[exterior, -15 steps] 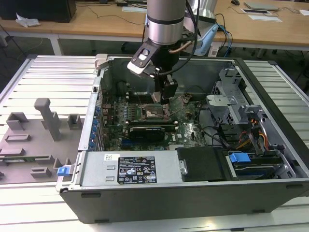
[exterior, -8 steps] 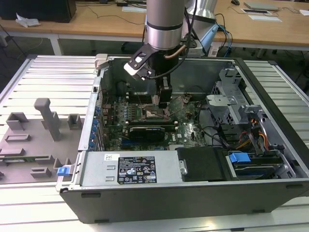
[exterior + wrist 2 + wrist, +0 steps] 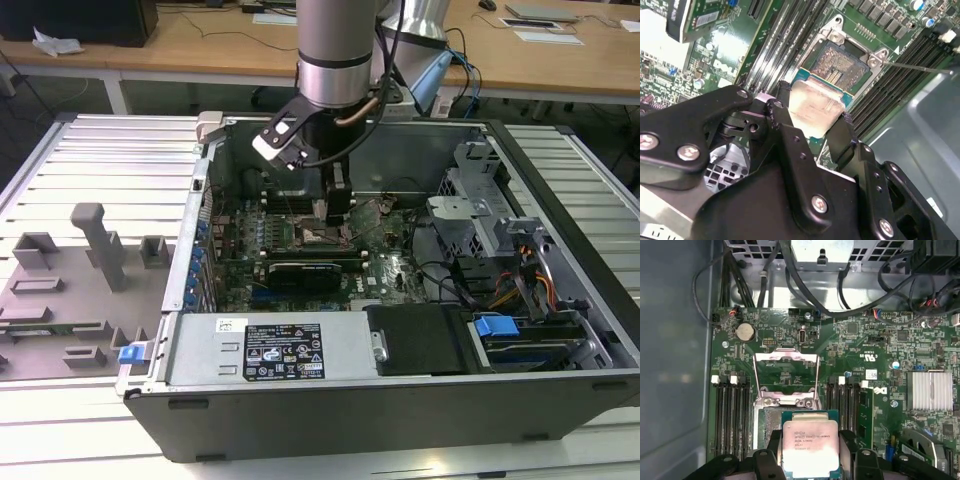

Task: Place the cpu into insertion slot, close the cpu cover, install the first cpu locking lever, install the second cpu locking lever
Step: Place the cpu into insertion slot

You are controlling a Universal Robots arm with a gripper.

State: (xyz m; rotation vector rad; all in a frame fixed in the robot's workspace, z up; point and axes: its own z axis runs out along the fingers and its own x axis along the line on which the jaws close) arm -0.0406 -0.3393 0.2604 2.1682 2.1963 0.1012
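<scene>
Barely started. Holding the cpu (image 3: 810,446) clamped in the gripper (image 3: 337,212), mid-frame in the exterior view, just over the insertion slot (image 3: 842,65); not seated, cpu cover (image 3: 785,357) raised, both locking levers (image 3: 915,67) undone.

The arm (image 3: 335,45) is a silvery-grey cylinder ending in a black wrist, with a brownish cable (image 3: 363,110) curving beside it and a white-faced block (image 3: 271,144) on a black bracket, and the gripper (image 3: 815,112) is matte black, its angular linked fingers (image 3: 790,145) studded with silver screws (image 3: 819,202).
</scene>
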